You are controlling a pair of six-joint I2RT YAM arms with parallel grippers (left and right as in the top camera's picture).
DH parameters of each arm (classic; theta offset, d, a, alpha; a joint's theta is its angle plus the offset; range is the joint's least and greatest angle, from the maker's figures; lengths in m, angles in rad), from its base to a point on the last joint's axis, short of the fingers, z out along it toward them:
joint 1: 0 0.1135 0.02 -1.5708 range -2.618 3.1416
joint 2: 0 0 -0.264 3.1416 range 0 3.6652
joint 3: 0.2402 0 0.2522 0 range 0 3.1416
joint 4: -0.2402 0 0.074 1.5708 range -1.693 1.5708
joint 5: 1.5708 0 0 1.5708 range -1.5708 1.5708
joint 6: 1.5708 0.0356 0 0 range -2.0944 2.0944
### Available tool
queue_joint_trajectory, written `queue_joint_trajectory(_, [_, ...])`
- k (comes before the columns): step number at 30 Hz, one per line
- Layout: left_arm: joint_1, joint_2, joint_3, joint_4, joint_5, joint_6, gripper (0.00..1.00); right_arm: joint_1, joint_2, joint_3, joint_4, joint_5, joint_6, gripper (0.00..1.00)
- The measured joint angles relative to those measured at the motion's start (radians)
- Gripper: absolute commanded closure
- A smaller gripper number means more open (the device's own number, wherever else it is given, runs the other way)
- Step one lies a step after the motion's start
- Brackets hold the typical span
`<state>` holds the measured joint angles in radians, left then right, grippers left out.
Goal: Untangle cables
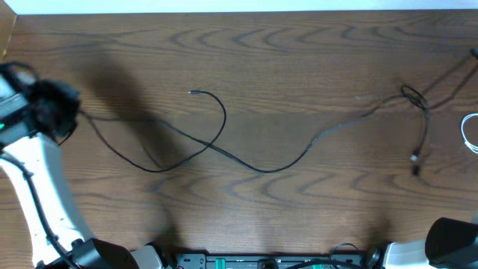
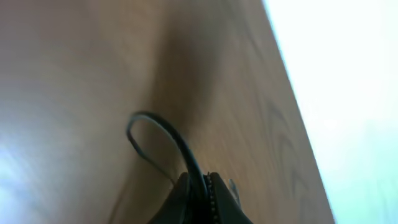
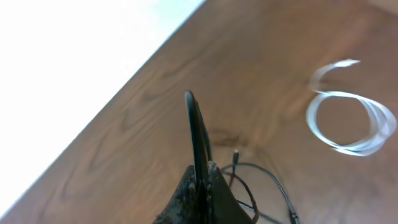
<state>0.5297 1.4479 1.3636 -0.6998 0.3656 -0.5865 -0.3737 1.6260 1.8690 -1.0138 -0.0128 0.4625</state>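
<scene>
A long thin black cable (image 1: pixel 258 169) runs across the table from my left gripper (image 1: pixel 66 112), loops near the middle with a small plug end (image 1: pixel 193 92), and reaches a small knot (image 1: pixel 412 97) at the right. A plug end (image 1: pixel 414 157) hangs below the knot. My left gripper (image 2: pixel 200 186) is shut on the black cable (image 2: pixel 163 126). My right gripper (image 3: pixel 200 177) is shut on a black cable (image 3: pixel 194 127), above loose black loops (image 3: pixel 261 180). It sits at the overhead's far right edge, mostly out of frame. A white cable coil (image 3: pixel 348 121) lies beside it and also shows in the overhead view (image 1: pixel 470 131).
The wooden table's far edge (image 1: pixel 239 13) runs along the top. The left arm's white link (image 1: pixel 41 187) rises from the base at the lower left. Arm bases and their cords (image 1: pixel 261 261) line the front edge. A dark right arm part (image 1: pixel 452 239) is at the lower right.
</scene>
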Motion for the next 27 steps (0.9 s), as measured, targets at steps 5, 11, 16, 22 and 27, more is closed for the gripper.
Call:
queue_joint_trajectory(5, [-0.212, 0.000, 0.000, 0.015, 0.129, 0.156, 0.93, 0.042, 0.000, 0.000, -0.006, -0.046, -0.090, 0.99])
queue_joint_trajectory(11, [-0.545, 0.003, 0.000, 0.003, 0.191, 0.304, 0.93, 0.085, 0.000, 0.000, -0.034, -0.060, -0.148, 0.99])
queue_joint_trajectory(16, [-0.792, 0.021, 0.000, 0.061, 0.214, 0.362, 0.92, 0.104, 0.000, 0.000, -0.080, -0.066, -0.161, 0.99])
queue_joint_trajectory(22, [-0.982, 0.087, 0.000, 0.190, 0.218, 0.375, 0.92, 0.106, 0.000, 0.000, -0.148, -0.066, -0.163, 0.99])
queue_joint_trajectory(27, [-1.103, 0.197, 0.000, 0.393, 0.214, 0.376, 0.83, 0.117, 0.000, 0.000, -0.180, -0.066, -0.164, 0.99])
